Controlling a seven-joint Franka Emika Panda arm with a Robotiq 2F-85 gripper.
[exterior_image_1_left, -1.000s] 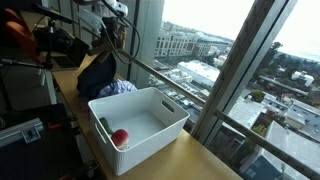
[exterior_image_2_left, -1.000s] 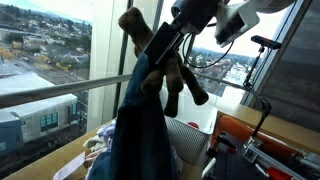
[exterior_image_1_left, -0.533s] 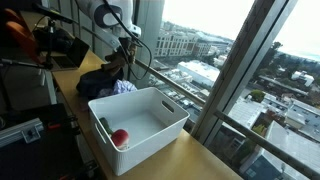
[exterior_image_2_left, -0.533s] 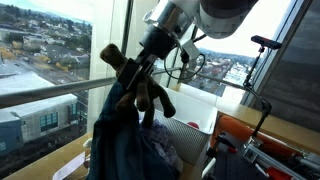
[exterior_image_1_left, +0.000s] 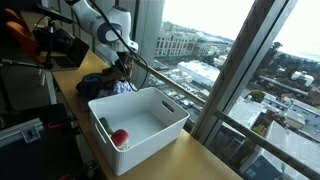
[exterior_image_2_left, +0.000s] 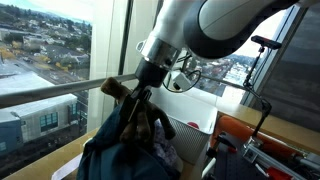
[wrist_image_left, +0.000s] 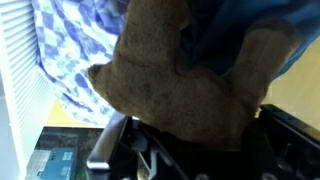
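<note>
Item: brown plush toy (wrist_image_left: 185, 85), clamped between the closed jaws of my gripper (exterior_image_1_left: 122, 63).
Position: low over the heap beside the white bin (exterior_image_1_left: 172, 126); a second ago I held it high.
Attached: dark blue garment (exterior_image_2_left: 120, 150), now slumped on the counter (exterior_image_1_left: 205, 162).
Adjacent: patterned cloth (wrist_image_left: 65, 50); red ball (exterior_image_1_left: 120, 137) in the bin.
Reading: the load is nearly set down, not yet released.

In an exterior view we stand high and well back, looking down along the wooden counter (exterior_image_1_left: 210, 160) by the window (exterior_image_1_left: 230, 60). The white bin (exterior_image_1_left: 150, 125) lies nearest us, the arm (exterior_image_1_left: 100, 25) behind it. In an exterior view set low and close, we face the glass across the heap of clothes (exterior_image_2_left: 120, 155). Both exterior views share arm, heap and bin. From the wrist we look at very close range onto the brown plush piece (wrist_image_left: 180, 90).
</note>
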